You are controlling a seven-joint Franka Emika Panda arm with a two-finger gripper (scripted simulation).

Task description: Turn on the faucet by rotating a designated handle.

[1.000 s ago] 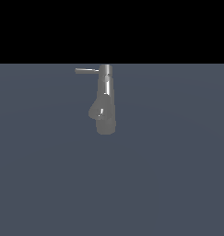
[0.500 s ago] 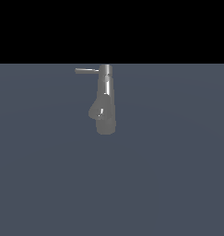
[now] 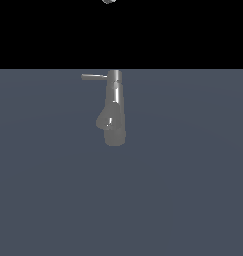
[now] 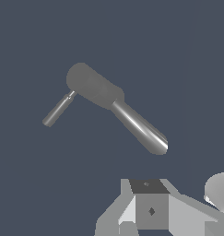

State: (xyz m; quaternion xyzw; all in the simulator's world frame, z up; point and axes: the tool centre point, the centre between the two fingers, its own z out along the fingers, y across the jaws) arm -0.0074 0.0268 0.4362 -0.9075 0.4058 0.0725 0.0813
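Nearest, the tool (image 4: 152, 209) shows only as grey housing at the wrist view's edge, its fingers hidden, so whether it is released or clenched cannot be told. Farther off, clear of it, the faucet (image 3: 114, 111) stands upright on the blue-grey bench (image 3: 193, 190), its handle (image 3: 94, 77) jutting sideways from the top toward the exterior view's left.

Floor (image 3: 193, 200): flat, dull slate-blue surface that fills the lower part of the exterior view, plain and unmarked.
Backdrop (image 3: 43, 35): solid black band above the floor, meeting it along a straight horizontal edge.
Light: soft and even, with no sharp shadows on the floor.
Wrist view: the same slate-blue floor (image 4: 39, 193) behind everything.
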